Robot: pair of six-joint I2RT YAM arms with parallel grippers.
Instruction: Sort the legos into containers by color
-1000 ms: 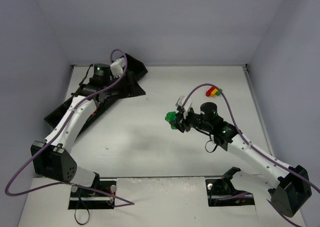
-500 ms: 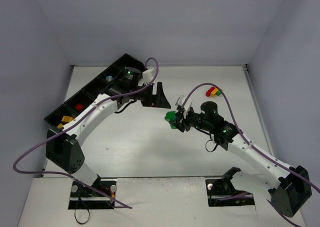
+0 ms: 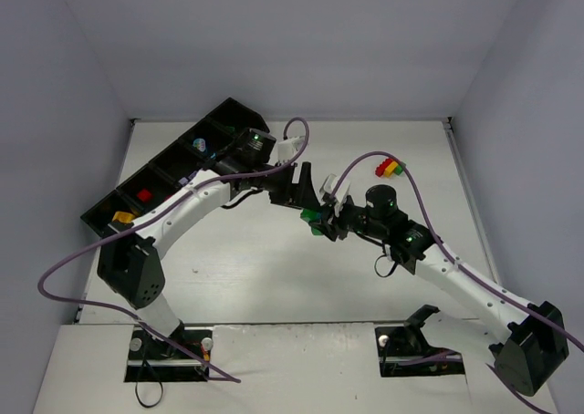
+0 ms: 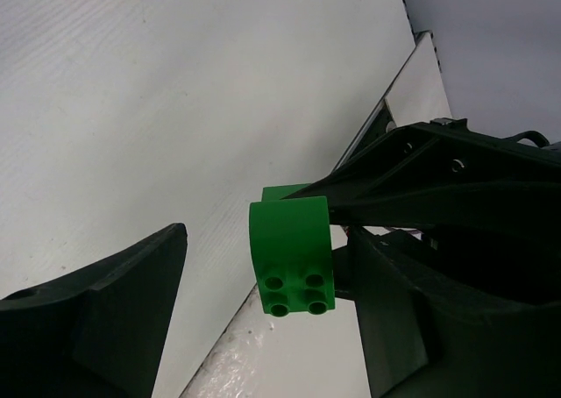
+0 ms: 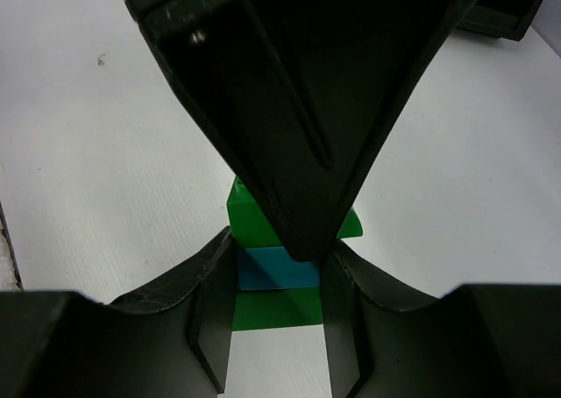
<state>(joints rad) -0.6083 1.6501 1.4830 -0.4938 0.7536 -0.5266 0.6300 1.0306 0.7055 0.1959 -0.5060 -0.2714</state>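
Swung in from the tray (image 3: 94,217), left hand (image 3: 308,193) gapes wide; bricks (image 5: 276,280) pinched in right hand (image 3: 327,221) may slip if bumped.

No text, label, brand, number or sign could be read in any view; the stack of legos (image 5: 279,268) showed only plain green and teal faces; the black tray (image 3: 245,115) carried no legible marking.
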